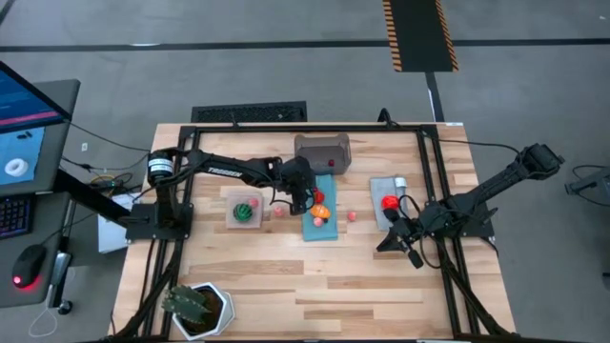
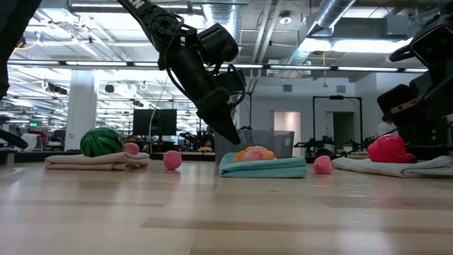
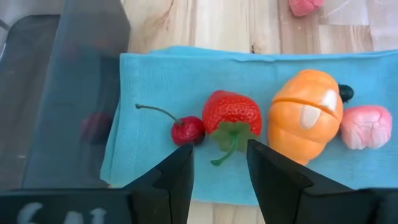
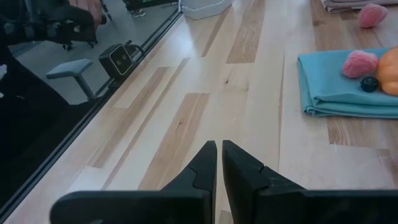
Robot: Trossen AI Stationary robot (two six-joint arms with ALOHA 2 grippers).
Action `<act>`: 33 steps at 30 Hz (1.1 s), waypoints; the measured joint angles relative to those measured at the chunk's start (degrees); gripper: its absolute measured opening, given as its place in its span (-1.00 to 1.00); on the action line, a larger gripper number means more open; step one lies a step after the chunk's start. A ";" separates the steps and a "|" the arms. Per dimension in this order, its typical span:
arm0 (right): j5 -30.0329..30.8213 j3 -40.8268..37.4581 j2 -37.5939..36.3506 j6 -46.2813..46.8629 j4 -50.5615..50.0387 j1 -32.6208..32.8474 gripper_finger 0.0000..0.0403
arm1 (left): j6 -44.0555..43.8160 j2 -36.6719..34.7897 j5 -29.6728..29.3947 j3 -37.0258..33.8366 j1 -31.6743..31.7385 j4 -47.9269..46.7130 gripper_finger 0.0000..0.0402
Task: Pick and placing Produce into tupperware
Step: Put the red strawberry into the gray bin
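Left gripper (image 3: 219, 163) over blue mat (image 3: 155, 81), fingers open, empty, straddling the strawberry (image 3: 231, 113); cherry (image 3: 186, 130) beside it. Tupperware (image 1: 322, 152) at mat's far end. Right gripper (image 4: 219, 163) fingers closed, empty, low over worktop (image 1: 286, 276).

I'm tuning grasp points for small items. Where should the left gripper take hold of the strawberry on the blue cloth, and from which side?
Probably across the strawberry's red body, coming straight down from above. It lies flat on the blue cloth, and the open left gripper already hangs over it. The cherry nearly touches one flank and the orange fruit flanks the other, so centre the fingers carefully.
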 joint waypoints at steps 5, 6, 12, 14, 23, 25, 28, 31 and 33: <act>0.00 0.02 -0.01 -0.01 0.00 0.01 -0.75 | -0.12 0.00 -0.03 0.00 0.09 -0.05 -0.60; 0.00 0.00 -0.01 0.00 0.00 0.00 -0.75 | -0.12 0.00 -0.10 0.00 0.11 -0.08 -0.68; 0.00 0.02 0.00 0.00 0.00 0.01 -0.75 | 0.41 0.00 -0.11 0.00 0.09 -0.30 -0.96; 0.00 0.00 -0.01 0.00 0.00 0.02 -0.75 | 0.42 0.00 -0.11 0.00 0.09 0.07 -0.98; 0.00 0.00 -0.01 0.00 0.00 0.00 -0.75 | 1.17 -0.44 -0.09 6.77 -0.66 -5.45 -1.00; 0.00 0.02 0.01 -0.02 0.00 0.00 -0.75 | 2.00 -0.44 -1.25 9.65 -1.03 -7.46 -1.00; 0.01 0.00 0.00 -0.01 0.00 0.01 -0.75 | 2.91 -0.44 -2.67 14.23 -1.11 -11.17 -1.00; 0.00 0.01 -0.01 -0.01 0.00 0.02 -0.75 | 4.04 -0.44 -4.70 18.23 -0.47 -14.45 -1.00; 0.01 0.00 -0.01 -0.01 0.00 0.01 -0.75 | 4.63 -0.44 -6.39 20.53 0.34 -15.73 -1.00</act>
